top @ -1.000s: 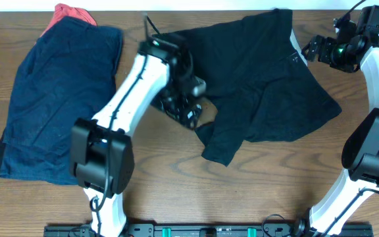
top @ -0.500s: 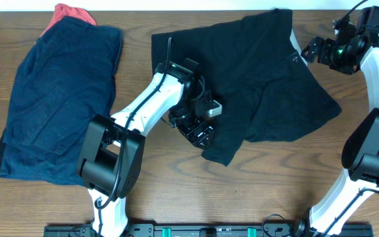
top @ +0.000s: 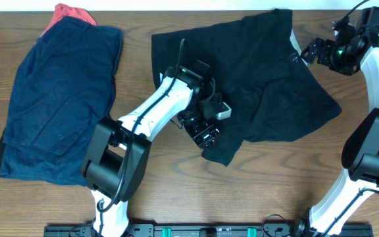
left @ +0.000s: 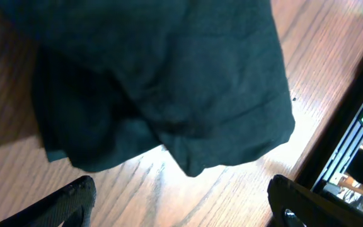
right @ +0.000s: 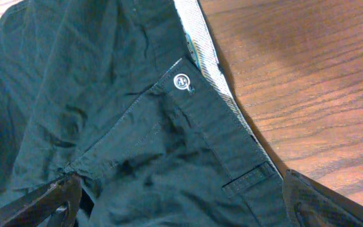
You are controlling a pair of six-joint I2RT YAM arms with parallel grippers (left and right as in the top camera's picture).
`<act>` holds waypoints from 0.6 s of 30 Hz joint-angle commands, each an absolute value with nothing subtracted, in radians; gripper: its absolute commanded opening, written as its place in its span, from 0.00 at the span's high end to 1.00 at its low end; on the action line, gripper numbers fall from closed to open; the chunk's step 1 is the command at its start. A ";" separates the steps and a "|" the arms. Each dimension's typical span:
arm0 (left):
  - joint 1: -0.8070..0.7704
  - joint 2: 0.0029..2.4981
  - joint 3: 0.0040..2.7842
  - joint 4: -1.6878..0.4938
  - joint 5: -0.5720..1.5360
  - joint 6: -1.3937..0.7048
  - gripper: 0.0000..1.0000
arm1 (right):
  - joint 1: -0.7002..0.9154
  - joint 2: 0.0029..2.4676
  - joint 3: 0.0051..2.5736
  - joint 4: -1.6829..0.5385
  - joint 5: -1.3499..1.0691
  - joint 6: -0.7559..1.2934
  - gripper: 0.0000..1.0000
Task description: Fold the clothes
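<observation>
black shorts [top: 262, 79] lie crumpled on the table [top: 176, 191], 1 o'clock of centre. my left jaws apart, over their 7 o'clock hem corner. my right jaws apart, above the waistband button [right: 181, 81], 2 o'clock side.

Brown wood-grain table [top: 176, 191], black front rail [top: 209, 230]

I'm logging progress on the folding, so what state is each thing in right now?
black shorts: unfolded, spread out, rumpled.
navy garment: lying flat, covering most of the red cloth.
red cloth: mostly hidden, one corner showing.
left gripper: jaws open, empty, over the shorts' lower edge.
right gripper: jaws open, empty, at the shorts' waistband.
</observation>
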State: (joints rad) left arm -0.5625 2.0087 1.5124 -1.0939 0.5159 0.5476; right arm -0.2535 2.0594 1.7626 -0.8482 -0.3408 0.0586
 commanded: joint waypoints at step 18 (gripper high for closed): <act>-0.613 2.020 1.419 -1.018 0.516 0.462 0.29 | -0.240 2.051 1.772 -0.860 -0.329 0.044 0.01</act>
